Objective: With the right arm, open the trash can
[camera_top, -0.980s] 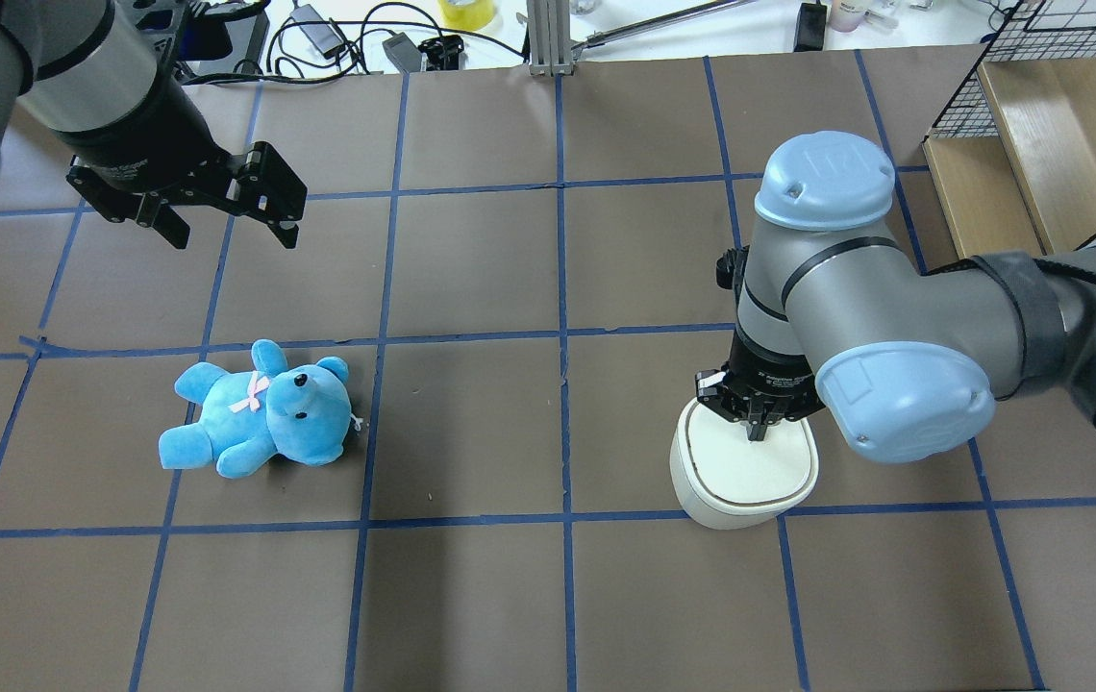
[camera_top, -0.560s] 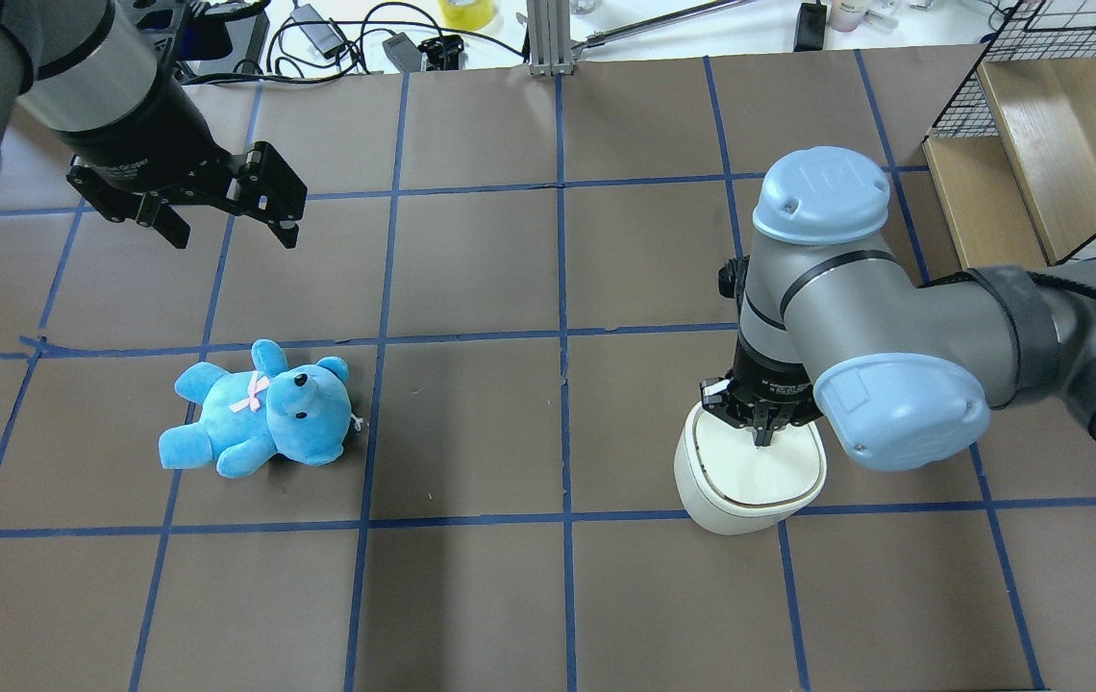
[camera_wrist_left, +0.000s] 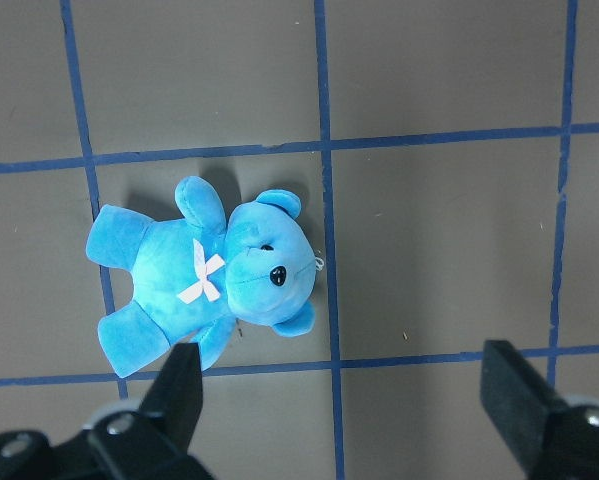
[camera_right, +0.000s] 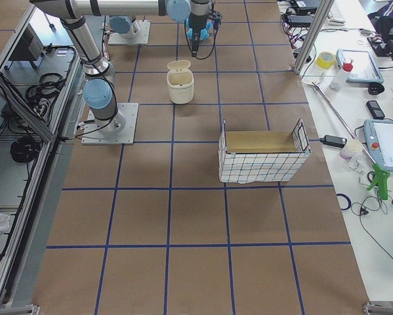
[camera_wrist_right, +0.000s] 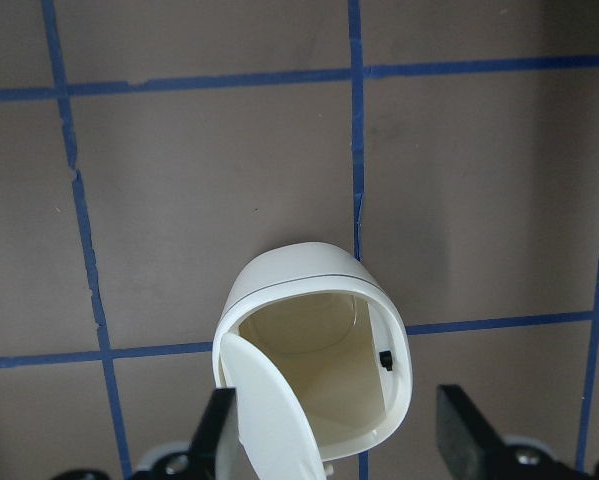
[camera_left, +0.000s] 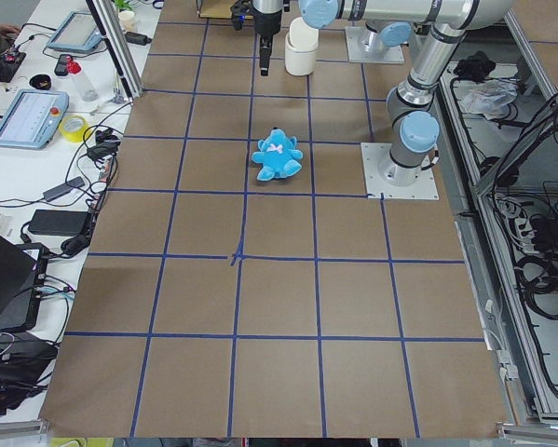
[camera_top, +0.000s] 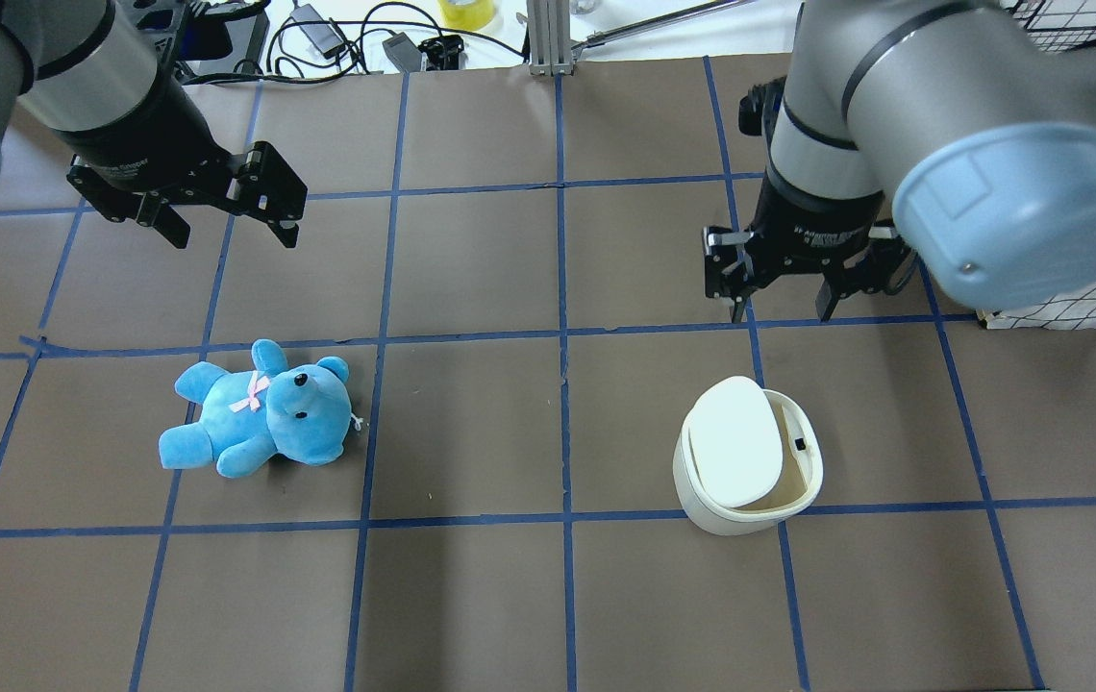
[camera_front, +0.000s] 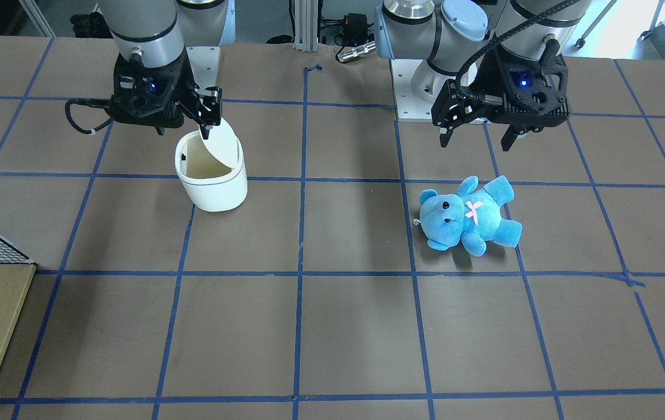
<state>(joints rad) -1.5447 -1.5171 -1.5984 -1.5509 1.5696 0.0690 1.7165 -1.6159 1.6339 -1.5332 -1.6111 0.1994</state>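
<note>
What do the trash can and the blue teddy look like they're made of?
The trash can looks like hard, smooth white plastic with a slight sheen and a beige inside. Its thin lid keeps its flat shape while tilted open. The teddy looks like soft plush with a fuzzy, matte blue pile and a pale pink ribbon bow, probably fabric.

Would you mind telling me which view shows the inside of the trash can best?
The right wrist-mounted view: it looks straight into the trash can, its beige interior open beside the tilted lid. Front-facing shows part of the inside; overhead mostly the lid; both side views show it small.
</note>
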